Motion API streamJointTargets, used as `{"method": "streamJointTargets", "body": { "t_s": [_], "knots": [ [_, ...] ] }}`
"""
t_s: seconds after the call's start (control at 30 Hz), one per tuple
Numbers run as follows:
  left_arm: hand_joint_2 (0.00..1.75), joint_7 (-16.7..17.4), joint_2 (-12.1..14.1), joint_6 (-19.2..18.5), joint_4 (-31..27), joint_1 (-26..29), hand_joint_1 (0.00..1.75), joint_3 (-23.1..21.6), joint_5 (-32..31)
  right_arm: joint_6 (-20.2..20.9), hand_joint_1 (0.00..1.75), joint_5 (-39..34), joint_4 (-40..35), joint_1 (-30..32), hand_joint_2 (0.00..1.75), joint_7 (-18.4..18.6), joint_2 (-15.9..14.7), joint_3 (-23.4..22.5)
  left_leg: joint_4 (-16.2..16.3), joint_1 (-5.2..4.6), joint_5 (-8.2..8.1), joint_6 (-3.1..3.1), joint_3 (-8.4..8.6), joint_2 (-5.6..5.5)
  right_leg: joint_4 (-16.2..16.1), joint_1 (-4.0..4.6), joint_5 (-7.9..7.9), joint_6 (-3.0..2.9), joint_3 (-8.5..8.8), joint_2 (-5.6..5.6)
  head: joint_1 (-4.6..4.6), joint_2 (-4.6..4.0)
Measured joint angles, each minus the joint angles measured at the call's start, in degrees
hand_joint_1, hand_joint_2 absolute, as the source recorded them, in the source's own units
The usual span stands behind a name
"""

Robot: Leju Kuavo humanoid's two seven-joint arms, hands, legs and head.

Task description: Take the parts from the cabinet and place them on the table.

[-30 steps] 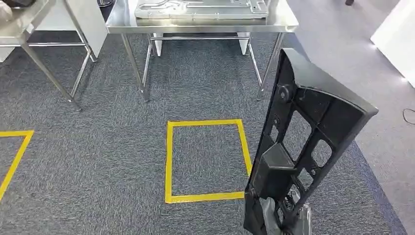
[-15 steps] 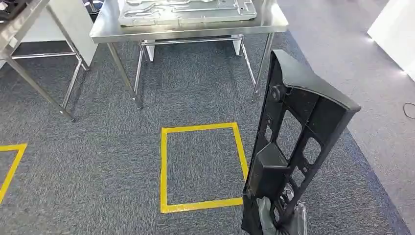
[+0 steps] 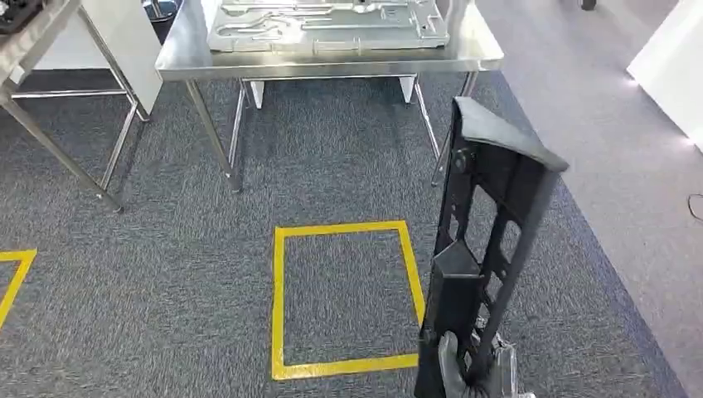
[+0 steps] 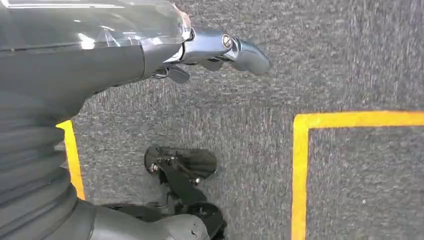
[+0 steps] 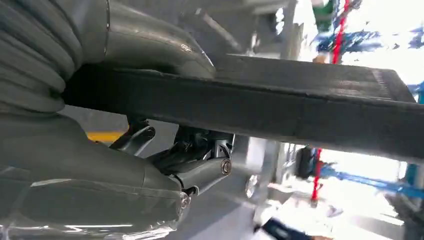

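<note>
I see right hand gripping tall black plastic frame part upright; left hand empty, fingers apart; steel counter ahead.

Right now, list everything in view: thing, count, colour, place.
black part: one, black, upright in the right hand, in front of the table's right end
table: one, steel, straight ahead
metal tray: one, silver, flat on that table
second table: one, steel, far left, partly cut off
tape square: one, yellow, on the grey carpet before the table
tape corner: one, yellow, carpet at far left
white panel: one, far right
right hand: grips the part's lower end
left hand: hangs above the carpet, holding nothing
</note>
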Motion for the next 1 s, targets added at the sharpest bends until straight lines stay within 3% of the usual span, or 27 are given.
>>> {"method": "streamJointTargets", "body": {
  "t_s": [0.07,0.1,0.13,0.2,0.27,0.33,0.37,0.4,0.43,0.47,0.5,0.57,0.6,0.63,0.73,0.77,0.8,0.9,0.93,0.97,1.0],
  "knots": [
    [1.75,0.0,0.0,0.0,0.0,0.1,0.0,0.1,-0.1,-0.5,1.75,0.6,0.1,0.0,1.75,0.6,0.0,0.0,-0.1,0.15,-1.43,-0.71,1.22,0.05,-8.3,-0.06,8.45,0.01,1.2,-0.58,0.24,0.0],
    [1.75,0.0,0.0,0.0,0.0,-0.1,0.0,0.3,-0.1,-0.9,1.75,1.2,0.3,-0.2,1.75,1.0,0.0,0.0,0.2,0.06,-1.82,-1.13,1.84,-0.06,-8.2,0.46,6.08,-0.37,0.89,-0.83,0.09,0.0],
    [1.75,0.1,0.0,0.1,0.0,-0.3,0.0,0.4,-0.2,-1.8,1.75,2.6,0.4,-0.3,1.75,1.8,0.0,0.0,0.0,-0.08,-2.23,-1.63,1.48,0.03,-7.9,0.7,6.55,-1.18,1.05,-0.86,0.13,0.02],
    [1.75,0.1,0.1,0.1,0.0,-0.3,0.0,0.6,-0.6,-5.3,1.75,6.3,0.5,-0.5,1.75,3.9,0.4,-0.4,0.1,-0.11,-1.95,-2.41,2.68,0.17,-8.2,0.69,6.37,-2.19,1.38,-0.56,0.24,0.0],
    [1.75,0.1,0.3,-0.1,0.0,-0.3,0.0,0.6,-1.3,-10.4,1.75,12.8,0.5,-1.5,1.75,5.1,1.2,-1.2,3.5,0.19,-1.86,-2.65,1.51,0.19,-9.1,0.46,6.1,-3.11,3.13,-0.42,0.15,0.02],
    [1.75,0.0,0.3,-0.1,0.0,-0.5,0.0,0.6,-1.7,-13.2,1.75,18.3,0.4,-3.1,1.75,5.9,1.7,-1.7,11.2,0.2,-3.76,-2.85,-3.28,0.17,-9.3,0.59,5.58,-3.78,3.89,-0.34,-0.11,0.02],
    [1.75,0.0,0.3,-0.1,0.0,-0.4,0.0,0.6,-1.9,-13.6,1.75,20.4,0.4,-4.1,1.75,6.7,2.0,-1.9,15.0,0.2,-5.96,-2.89,-6.07,0.18,-9.3,0.72,5.14,-3.96,4.24,-0.21,-0.18,0.02],
    [1.75,0.0,0.3,-0.1,0.0,-0.4,0.0,0.6,-2.2,-13.9,1.75,22.6,0.4,-5.0,1.75,7.8,2.3,-2.2,17.8,0.19,-8.17,-2.94,-8.59,0.17,-9.3,0.9,4.71,-4.1,4.72,-0.01,-0.13,0.0],
    [1.75,0.0,0.4,-0.1,0.0,-0.3,0.0,0.6,-2.4,-13.8,1.75,23.9,0.4,-5.7,1.75,8.6,2.5,-2.2,18.3,0.18,-8.58,-2.85,-9.92,0.17,-9.3,1.05,4.34,-4.14,5.21,0.19,-0.18,0.02],
    [1.75,-0.1,0.4,-0.1,0.1,-0.4,0.0,0.6,-2.4,-13.8,1.75,24.7,0.4,-6.7,1.75,9.2,2.7,-2.2,16.6,0.12,-7.16,-2.56,-10.31,0.17,-9.3,1.23,3.81,-4.12,5.96,0.35,-0.18,0.02],
    [1.75,-0.1,0.5,-0.1,0.1,-0.4,0.0,0.6,-2.5,-13.8,1.75,24.7,0.4,-7.4,1.75,9.5,2.7,-2.2,13.7,-0.02,-4.75,-2.29,-9.84,0.17,-9.3,1.38,3.41,-4.09,6.6,0.42,-0.15,0.0],
    [1.75,-0.1,0.7,0.0,0.1,-0.4,0.0,0.6,-2.7,-13.7,1.75,24.8,0.4,-8.5,1.75,9.7,2.9,-2.3,5.1,-0.62,2.74,-1.03,-7.82,0.2,-9.4,1.73,2.42,-3.97,8.0,0.35,-0.2,0.0],
    [1.75,-0.1,1.1,0.0,0.1,-0.3,0.0,0.7,-2.7,-13.7,1.75,24.8,0.5,-8.9,1.75,9.7,3.0,-2.4,4.2,-0.97,3.86,-0.33,-7.95,0.27,-9.6,1.6,2.03,-3.75,8.26,0.24,0.13,0.0],
    [1.75,-0.2,1.0,0.0,0.2,-0.4,0.0,0.7,-2.8,-13.7,1.75,24.9,0.5,-9.0,1.75,9.7,3.0,-2.4,3.0,-1.33,2.34,-0.3,-8.2,0.24,-9.6,1.5,1.88,-3.33,8.15,0.43,0.09,0.0],
    [1.75,-0.2,1.1,0.0,0.2,-0.2,0.0,0.7,-2.8,-13.6,1.75,24.9,0.5,-9.3,1.75,9.9,3.2,-2.5,1.6,-1.22,3.78,0.53,-7.01,-0.03,-9.5,1.58,2.17,-2.17,9.17,0.37,-0.02,0.0],
    [1.75,-0.2,1.0,0.0,0.2,-0.2,0.0,0.7,-2.9,-13.6,1.75,24.9,0.6,-9.6,1.75,9.9,3.2,-2.5,1.0,-0.83,3.94,0.66,-5.72,0.03,-8.9,1.4,1.48,-1.92,9.17,0.26,-0.11,0.0],
    [1.75,-0.3,1.1,0.0,0.2,-0.4,0.0,0.7,-2.9,-13.6,1.75,25.0,0.5,-9.8,1.75,9.9,3.2,-2.6,0.7,-0.69,3.87,0.92,-5.12,0.02,-7.0,1.44,0.46,-1.64,8.39,0.18,0.37,0.02],
    [1.75,-0.3,1.1,0.0,0.3,-0.6,0.0,0.7,-2.9,-13.6,1.75,25.0,0.6,-10.0,1.75,9.9,3.2,-2.6,0.6,-0.65,3.11,1.07,-4.52,-0.01,4.3,0.79,-4.53,-0.79,0.89,0.15,0.37,0.02],
    [1.75,-0.3,1.1,0.0,0.3,-0.6,0.0,0.7,-2.9,-13.6,1.75,25.0,0.6,-10.0,1.75,9.9,3.2,-2.7,0.7,-0.64,2.77,0.96,-4.19,-0.03,6.4,0.56,-4.76,-0.51,-1.2,0.12,0.33,0.0],
    [1.75,-0.3,1.1,0.0,0.3,-0.5,0.0,0.7,-2.9,-13.6,1.75,25.0,0.6,-10.0,1.75,9.9,3.2,-2.7,0.7,-0.54,2.35,0.77,-3.71,-0.09,5.9,0.4,-3.23,-0.2,-1.94,0.09,0.35,0.0],
    [1.75,-0.3,1.1,0.0,0.4,-0.4,0.0,0.7,-2.9,-13.6,1.75,25.0,0.6,-10.0,1.75,9.9,3.2,-2.7,0.7,-0.42,1.82,0.5,-2.98,-0.15,2.8,0.24,-0.36,-0.06,-1.32,0.07,0.37,0.0]
  ]
}}
